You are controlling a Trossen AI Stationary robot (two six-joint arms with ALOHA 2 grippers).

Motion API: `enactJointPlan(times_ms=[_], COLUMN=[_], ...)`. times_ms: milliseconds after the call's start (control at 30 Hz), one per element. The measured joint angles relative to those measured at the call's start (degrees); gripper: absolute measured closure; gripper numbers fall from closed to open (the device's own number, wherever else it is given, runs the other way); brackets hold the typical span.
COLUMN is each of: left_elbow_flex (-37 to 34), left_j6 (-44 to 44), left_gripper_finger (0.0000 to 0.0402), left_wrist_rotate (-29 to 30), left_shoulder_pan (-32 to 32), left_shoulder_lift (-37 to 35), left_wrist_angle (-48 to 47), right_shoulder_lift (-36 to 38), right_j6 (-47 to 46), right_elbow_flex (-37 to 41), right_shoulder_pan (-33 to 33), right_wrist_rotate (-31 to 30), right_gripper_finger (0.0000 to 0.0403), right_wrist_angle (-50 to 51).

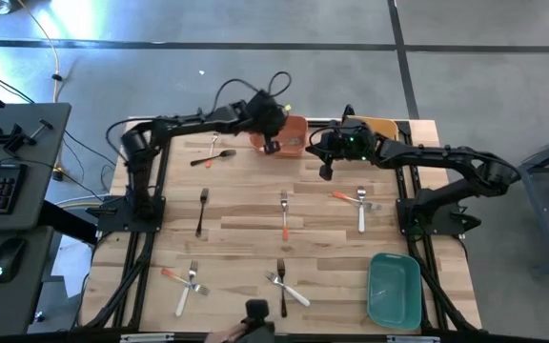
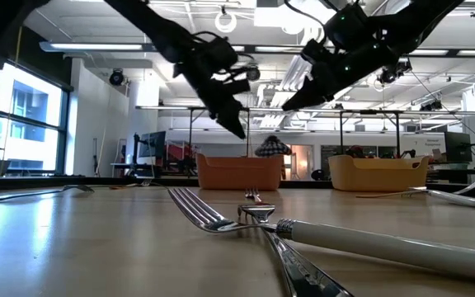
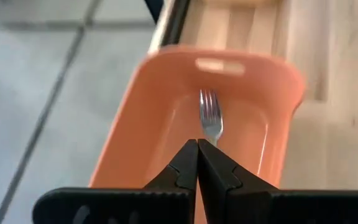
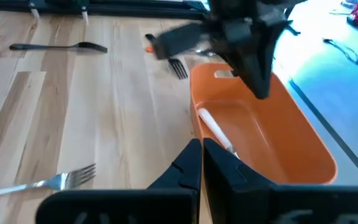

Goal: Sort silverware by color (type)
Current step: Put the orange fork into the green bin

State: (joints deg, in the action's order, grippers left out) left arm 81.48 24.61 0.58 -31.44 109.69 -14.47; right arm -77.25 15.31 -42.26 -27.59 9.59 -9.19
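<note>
1. Wooden worktop (image 1: 255, 224) seen from above: forks (image 1: 283, 214) lie spread over it, an orange bin (image 1: 292, 136) and a yellow bin (image 1: 381, 125) sit at the far edge, and a green bin (image 1: 395, 289) sits near the right front corner.
2. Low view: a white-handled fork (image 2: 361, 241) lies close.
3. Left wrist view: left gripper (image 3: 197, 160), pinched shut and holding nothing, hangs over the orange bin with a fork (image 3: 211, 115) inside.
4. Right wrist view: right gripper (image 4: 201, 158), also pinched shut and holding nothing, is beside that bin.

fork in bin (image 3: 211, 116): silver tines, lying flat inside orange tray, just ahead of shut left claw (image 3: 197, 149)
black fork (image 1: 213, 157): flat on wood, beside left claw
others: scattered, several crossed in pairs
</note>
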Motion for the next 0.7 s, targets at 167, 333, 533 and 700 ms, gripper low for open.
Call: enactJointPlan(times_ms=[167, 333, 533, 700], left_elbow_flex=[-18.14, -35.78, -51.87, -61.59], left_j6=[-3.62, -6.54, -8.87, -9.55], left_gripper_finger=[0.0401, 0.0401, 0.0401, 0.0401], left_wrist_rotate=[-3.56, -4.53, -4.44, -4.42], left_shoulder_pan=[0.34, 2.75, 6.59, 10.23], left_shoulder_lift=[-11.38, -23.50, -35.77, -43.23], left_wrist_angle=[16.96, 34.47, 47.21, 51.43], right_shoulder_lift=[-6.38, -12.76, -14.96, -14.49], right_j6=[-1.65, -1.58, -1.40, -1.55], right_elbow_flex=[-0.04, -0.04, -0.04, -0.04], right_shoulder_pan=[0.36, 1.62, 4.38, 6.90], right_wrist_rotate=[0.04, 0.02, 0.04, 0.02], right_gripper_finger=[0.0403, 0.0403, 0.0403, 0.0403], right_wrist_angle=[-8.25, -15.92, -17.32, -15.79])
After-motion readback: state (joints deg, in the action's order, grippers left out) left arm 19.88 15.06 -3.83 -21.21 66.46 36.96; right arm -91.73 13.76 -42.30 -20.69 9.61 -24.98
